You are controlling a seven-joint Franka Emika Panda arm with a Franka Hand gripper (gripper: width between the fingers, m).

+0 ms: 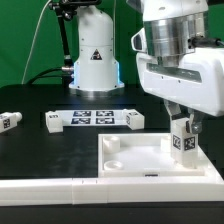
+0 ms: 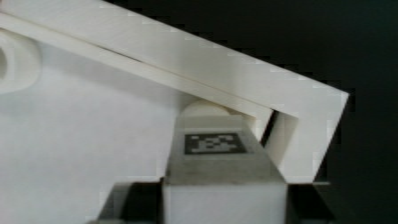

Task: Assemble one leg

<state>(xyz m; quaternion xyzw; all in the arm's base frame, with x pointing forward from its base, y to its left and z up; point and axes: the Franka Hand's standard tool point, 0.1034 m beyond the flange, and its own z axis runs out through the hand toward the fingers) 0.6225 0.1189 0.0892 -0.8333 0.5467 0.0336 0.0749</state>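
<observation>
My gripper (image 1: 182, 122) is shut on a small white leg (image 1: 183, 141) with a black-and-white tag on its face. It holds the leg upright over the right-hand corner of the large white square tray-like panel (image 1: 135, 157), in the exterior view. In the wrist view the leg (image 2: 217, 150) sits between my dark fingers (image 2: 146, 200), its far end at the panel's raised corner wall (image 2: 267, 95). Whether the leg's end touches the panel I cannot tell.
The marker board (image 1: 93, 119) lies behind the panel. Another small tagged leg (image 1: 9, 121) lies at the exterior view's left edge. A white robot base (image 1: 95, 60) stands at the back. A white rail (image 1: 50, 186) runs along the table front.
</observation>
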